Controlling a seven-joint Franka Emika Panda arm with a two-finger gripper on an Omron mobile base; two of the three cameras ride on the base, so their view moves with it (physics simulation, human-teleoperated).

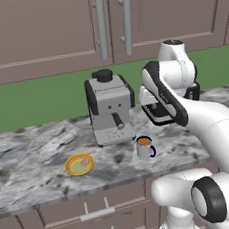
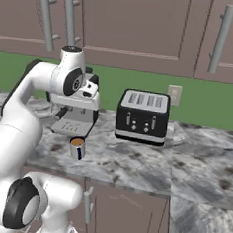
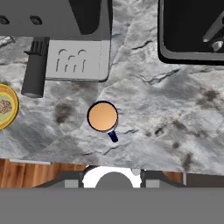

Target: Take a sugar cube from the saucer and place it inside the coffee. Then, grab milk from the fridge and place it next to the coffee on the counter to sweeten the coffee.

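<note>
Standing near the counter's (image 1: 36, 160) front edge, the coffee (image 1: 145, 147) is seen just ahead of the espresso machine (image 1: 109, 107), with bare stone around it. The saucer (image 1: 79, 164) lies well apart to its left, the sugar cube (image 1: 84, 162) on it. A black toaster (image 2: 142, 116) is shown in the right base view. The gripper is open wide.

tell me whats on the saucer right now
One small speckled sugar cube lies on the saucer, near its pale centre. In the hand view the frame edge cuts off the saucer's left part.
</note>
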